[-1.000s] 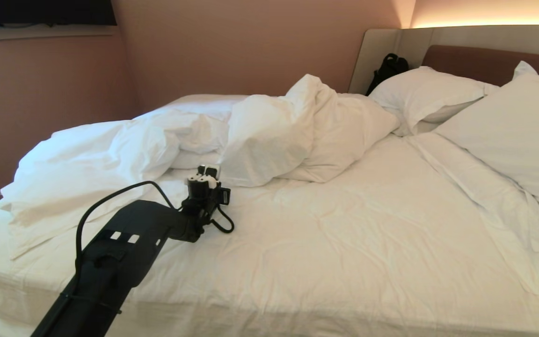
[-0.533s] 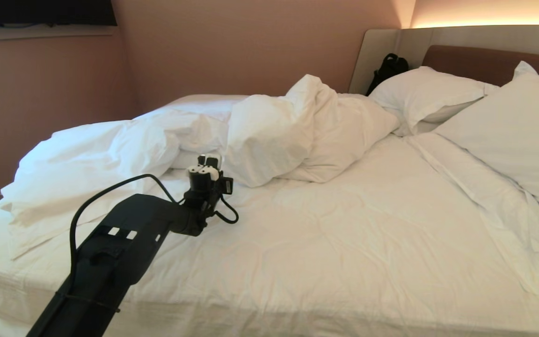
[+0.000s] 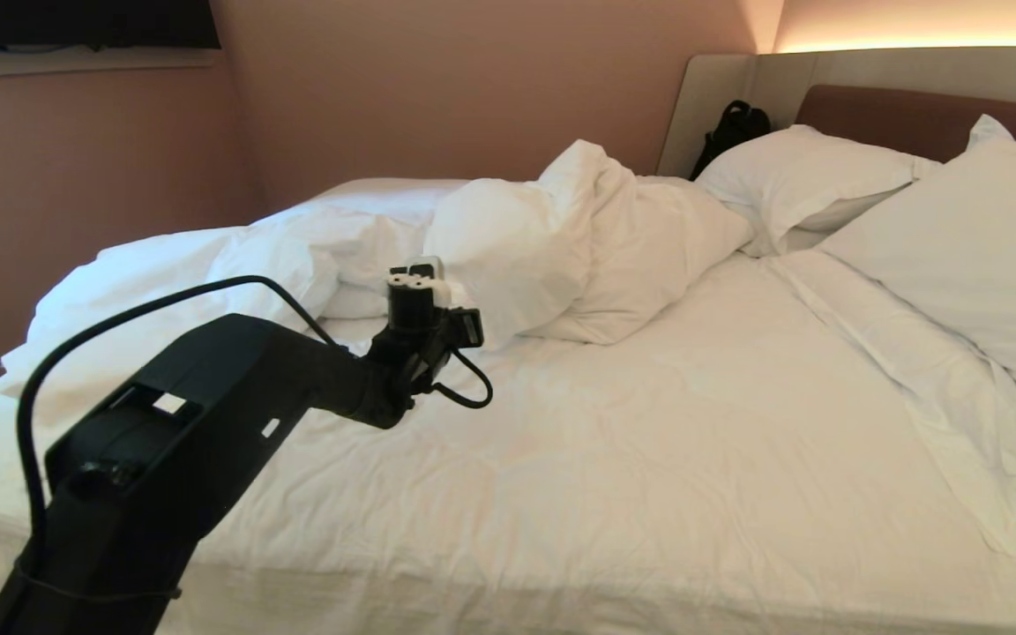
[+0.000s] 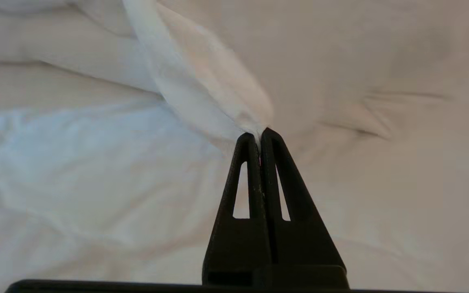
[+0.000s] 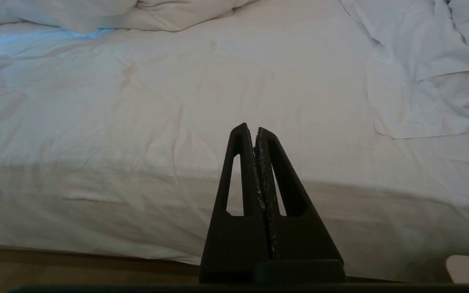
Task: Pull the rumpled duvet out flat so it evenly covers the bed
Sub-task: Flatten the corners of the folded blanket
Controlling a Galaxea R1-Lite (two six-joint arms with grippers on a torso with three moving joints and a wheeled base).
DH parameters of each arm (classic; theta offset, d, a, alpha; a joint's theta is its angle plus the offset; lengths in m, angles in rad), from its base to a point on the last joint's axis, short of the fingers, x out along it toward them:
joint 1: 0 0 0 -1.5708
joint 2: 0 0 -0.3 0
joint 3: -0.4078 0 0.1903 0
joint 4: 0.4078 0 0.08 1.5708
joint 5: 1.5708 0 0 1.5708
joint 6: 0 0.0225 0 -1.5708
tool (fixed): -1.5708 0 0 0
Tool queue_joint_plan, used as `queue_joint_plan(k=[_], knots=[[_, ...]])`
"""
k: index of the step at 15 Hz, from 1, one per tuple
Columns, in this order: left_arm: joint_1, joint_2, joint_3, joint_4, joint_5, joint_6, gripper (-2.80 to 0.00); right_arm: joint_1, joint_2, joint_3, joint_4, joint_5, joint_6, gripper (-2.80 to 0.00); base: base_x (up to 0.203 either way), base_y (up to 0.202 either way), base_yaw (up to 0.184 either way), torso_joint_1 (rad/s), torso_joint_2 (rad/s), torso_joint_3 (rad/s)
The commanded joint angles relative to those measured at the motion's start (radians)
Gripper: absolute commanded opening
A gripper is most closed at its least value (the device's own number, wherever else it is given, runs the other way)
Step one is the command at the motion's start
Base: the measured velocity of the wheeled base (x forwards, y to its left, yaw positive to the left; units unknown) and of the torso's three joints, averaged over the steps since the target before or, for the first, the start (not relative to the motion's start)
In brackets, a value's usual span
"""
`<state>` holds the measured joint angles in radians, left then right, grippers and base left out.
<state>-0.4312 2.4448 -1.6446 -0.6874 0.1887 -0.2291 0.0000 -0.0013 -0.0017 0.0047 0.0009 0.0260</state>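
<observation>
Writing: no brand, label or text can be read.
Duvet (image 3: 235, 273): it lies bunched on the far left half of the bed (image 3: 649, 459), piled up toward the wall; the near and right part of the mattress sheet (image 3: 693, 423) is uncovered.
Left gripper (image 4: 260, 133): it is over the middle-left of the bed, beside the pile; the fingers are pressed together on a fold of the duvet, which rises stretched from the tips.
Pillows (image 3: 914, 212): two white ones on the right, against the headboard (image 3: 914, 115).
Black bag (image 3: 731, 128): it leans in the corner beside the headboard.
Right gripper (image 5: 255, 129): low before the near side of the bed, fingers together, holding nothing.
</observation>
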Motion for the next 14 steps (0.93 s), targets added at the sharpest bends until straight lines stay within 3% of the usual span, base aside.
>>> queue_joint_plan(k=[1,7,14], knots=[[-0.07,-0.178,0.132,0.009,-0.007,-0.052,-2.8,0.0,0.001,0.0,0.0,0.001,0.0,-2.8,0.0,0.0,0.0,0.0,0.0,0.0],[-0.303,-0.44,0.429,0.019,-0.015,-0.102,-2.8,0.0,0.001,0.0,0.0,0.001,0.0,-2.8,0.0,0.0,0.0,0.0,0.0,0.0],[-0.483,-0.547,0.54,0.025,-0.014,-0.125,-2.8,0.0,0.001,0.0,0.0,0.001,0.0,-2.8,0.0,0.0,0.0,0.0,0.0,0.0]])
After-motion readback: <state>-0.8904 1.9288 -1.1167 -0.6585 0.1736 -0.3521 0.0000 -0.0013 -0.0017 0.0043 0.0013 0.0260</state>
